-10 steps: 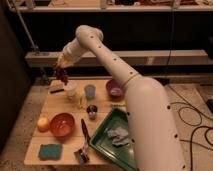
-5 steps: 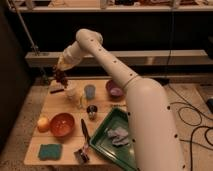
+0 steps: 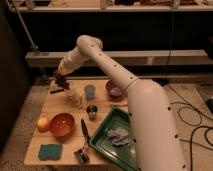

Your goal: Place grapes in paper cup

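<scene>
My gripper (image 3: 61,81) is at the table's back left, at the end of the long white arm reaching in from the right. It is shut on the grapes (image 3: 60,78), a small dark knobbly bunch held well above the table. The paper cup (image 3: 75,93), short and white, stands just right of and below the gripper, very close to the grapes. I cannot tell whether the grapes touch its rim.
A light-blue cup (image 3: 90,91) stands right of the paper cup, with a small dark tin (image 3: 92,111) in front. Also on the table are a purple bowl (image 3: 115,90), an orange bowl (image 3: 62,124), an orange-yellow fruit (image 3: 43,123), a green sponge (image 3: 50,151), a green tray (image 3: 107,142) holding a cloth, and utensils (image 3: 84,135).
The gripper with the grapes has come down a little toward the paper cup. Nothing on the table has moved.
</scene>
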`<state>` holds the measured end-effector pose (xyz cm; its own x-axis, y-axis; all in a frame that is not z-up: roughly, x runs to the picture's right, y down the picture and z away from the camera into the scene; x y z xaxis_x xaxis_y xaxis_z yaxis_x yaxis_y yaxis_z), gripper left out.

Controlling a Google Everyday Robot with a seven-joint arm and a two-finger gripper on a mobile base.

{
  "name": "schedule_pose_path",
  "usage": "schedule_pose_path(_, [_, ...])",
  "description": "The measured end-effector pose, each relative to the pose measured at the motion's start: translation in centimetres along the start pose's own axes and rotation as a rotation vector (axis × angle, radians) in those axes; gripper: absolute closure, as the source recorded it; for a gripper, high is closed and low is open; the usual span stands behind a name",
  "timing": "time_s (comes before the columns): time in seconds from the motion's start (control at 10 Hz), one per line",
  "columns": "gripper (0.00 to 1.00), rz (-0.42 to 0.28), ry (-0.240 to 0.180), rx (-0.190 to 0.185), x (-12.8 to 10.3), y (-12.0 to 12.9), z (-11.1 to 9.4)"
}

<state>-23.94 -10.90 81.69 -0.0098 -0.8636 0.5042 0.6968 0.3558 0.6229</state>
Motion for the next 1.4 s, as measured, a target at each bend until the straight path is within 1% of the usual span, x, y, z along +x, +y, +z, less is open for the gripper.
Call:
schedule_pose_path(0.6, [1.0,0.035,0.003,-0.007,-0.6,3.3,1.2])
schedule_pose_path(0.7, [0.97,0.045,0.005,-0.007,-0.7,3.7,1.4])
schedule_pose_path(0.8, [0.9,0.054,0.007,-0.011,-0.6,4.0,1.4])
schedule_pose_path(1.0, [0.68,0.064,0.01,-0.015,-0.6,4.5,1.6])
schedule_pose_path(1.4, [0.28,0.072,0.019,-0.024,-0.4,4.3,1.9])
